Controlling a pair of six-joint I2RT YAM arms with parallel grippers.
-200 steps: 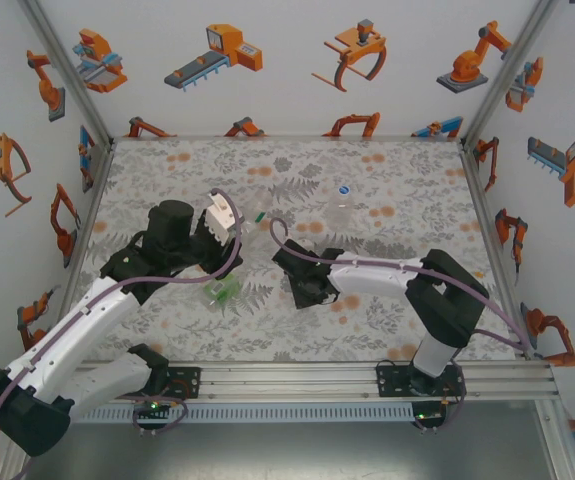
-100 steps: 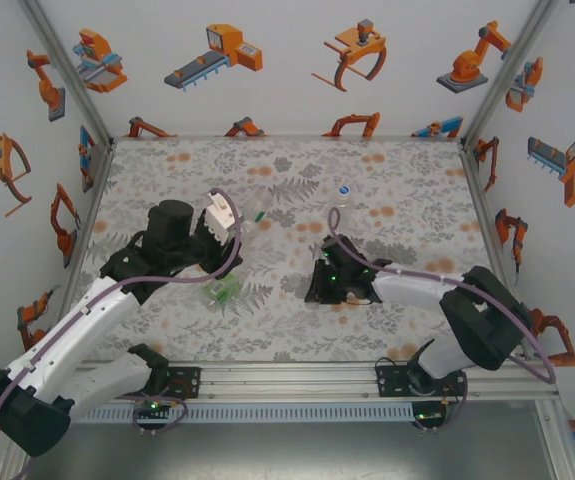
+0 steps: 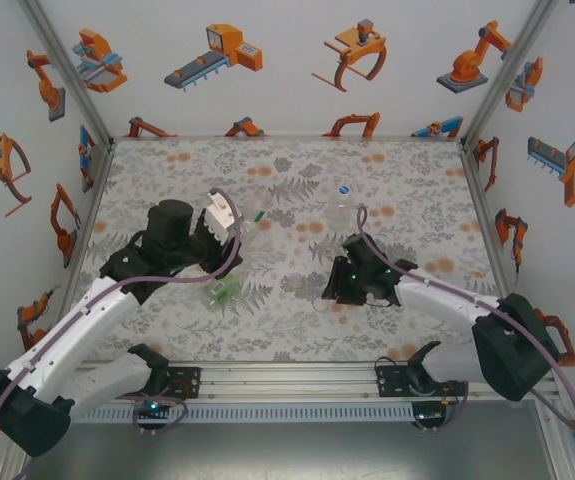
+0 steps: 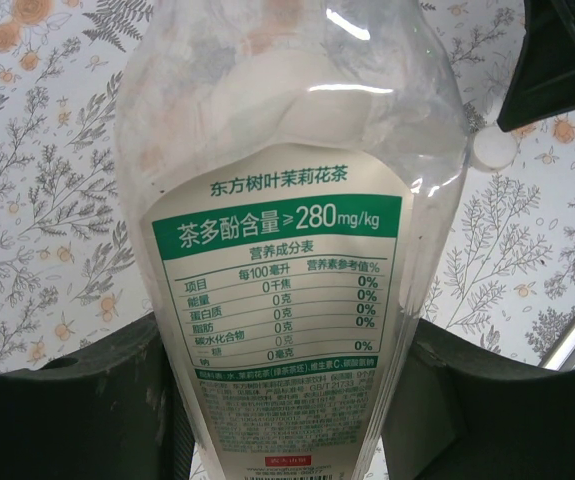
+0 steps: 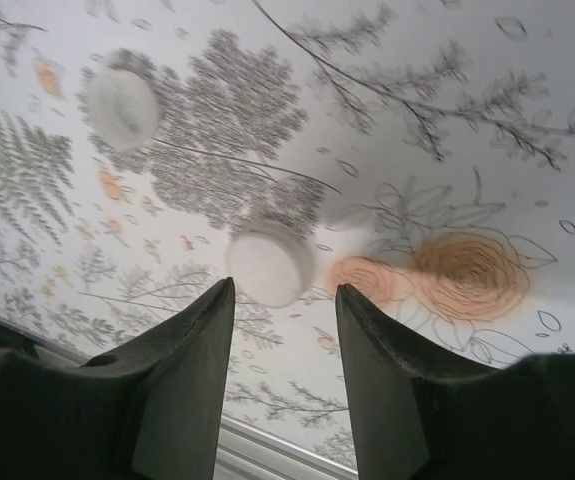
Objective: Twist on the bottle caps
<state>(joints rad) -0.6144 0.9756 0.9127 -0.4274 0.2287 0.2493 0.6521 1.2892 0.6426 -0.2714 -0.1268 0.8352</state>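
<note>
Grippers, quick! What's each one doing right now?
Left gripper: shut on the labelled bottle.
Right gripper: open, empty, a cap just ahead of it.

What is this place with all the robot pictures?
Probably a robot practice booth: white walls printed with orange robot pictures, a flowery grey tablecloth, and two black-and-white robot arms bolted to a metal rail.

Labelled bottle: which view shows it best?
Left wrist: the labelled bottle sits close up between the fingers of the left gripper, label print readable. Top external shows it small and pale at that gripper, print unreadable.
</note>
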